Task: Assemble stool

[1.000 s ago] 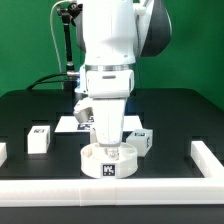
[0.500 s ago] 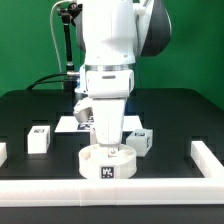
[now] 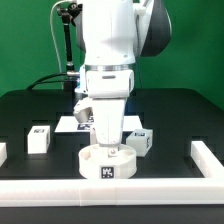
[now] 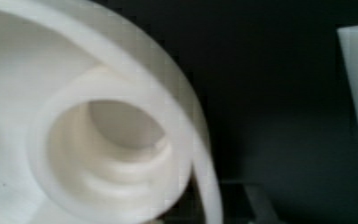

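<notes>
1. The stool's round seat [image 3: 108, 160] sits on the black table [image 3: 180, 110] at the near middle, tag facing the camera, right under the arm. In the wrist view the seat [image 4: 51, 110] fills most of the shot, and the one socket [image 4: 114, 135] you can see looks empty.
2. A white upright piece [image 3: 108, 135] reaches from the hand down to the seat top. It's probably a finger gripping the seat's wall, but that's my guess.
3. The gripper [image 3: 108, 110] is buried in all that white. The jaws are nearly closed, pinching the seat's wall.
4. Three loose leg blocks: one [image 3: 39, 138] well off to the exterior view's left, one [image 3: 140, 140] just beside the seat on the right, and one mostly hidden behind the hand. The second one probably shows in the wrist view too [image 4: 357, 80].
5. Risks: if the leg's off-centre or tilted it could jam on the socket rim, or pushing down could shove the seat sideways into the right block.
6. No real containers here, just the seat's sockets. The marker board [image 3: 70, 122] lies behind, and a white rail [image 3: 110, 190] runs along the near edge.
</notes>
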Tool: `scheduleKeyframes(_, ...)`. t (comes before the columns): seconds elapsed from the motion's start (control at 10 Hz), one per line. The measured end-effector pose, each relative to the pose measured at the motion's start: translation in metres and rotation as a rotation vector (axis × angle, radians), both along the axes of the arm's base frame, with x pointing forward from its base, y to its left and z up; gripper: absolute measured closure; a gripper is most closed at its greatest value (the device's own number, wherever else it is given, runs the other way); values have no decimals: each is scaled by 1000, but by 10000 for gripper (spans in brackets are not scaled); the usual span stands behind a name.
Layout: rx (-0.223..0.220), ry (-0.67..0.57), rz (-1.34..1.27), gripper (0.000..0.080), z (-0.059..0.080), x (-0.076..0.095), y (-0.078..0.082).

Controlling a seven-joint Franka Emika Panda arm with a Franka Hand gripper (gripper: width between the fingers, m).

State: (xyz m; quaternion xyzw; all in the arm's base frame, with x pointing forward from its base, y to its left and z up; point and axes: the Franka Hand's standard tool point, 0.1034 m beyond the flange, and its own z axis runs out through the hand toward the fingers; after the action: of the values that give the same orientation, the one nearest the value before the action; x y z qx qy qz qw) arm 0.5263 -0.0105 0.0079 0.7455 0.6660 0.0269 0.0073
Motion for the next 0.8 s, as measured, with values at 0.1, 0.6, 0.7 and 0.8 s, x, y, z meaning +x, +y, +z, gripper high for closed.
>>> scheduleKeyframes(0.1, 1, 2, 7, 760, 0, 3, 4)
scheduleKeyframes(0.6, 24, -11, 4, 760, 1, 21, 48)
scheduleKeyframes(0.7, 28, -18, 9, 760, 1, 25, 57)
scheduleKeyframes(0.8, 33, -23, 6, 760, 2, 29, 67)
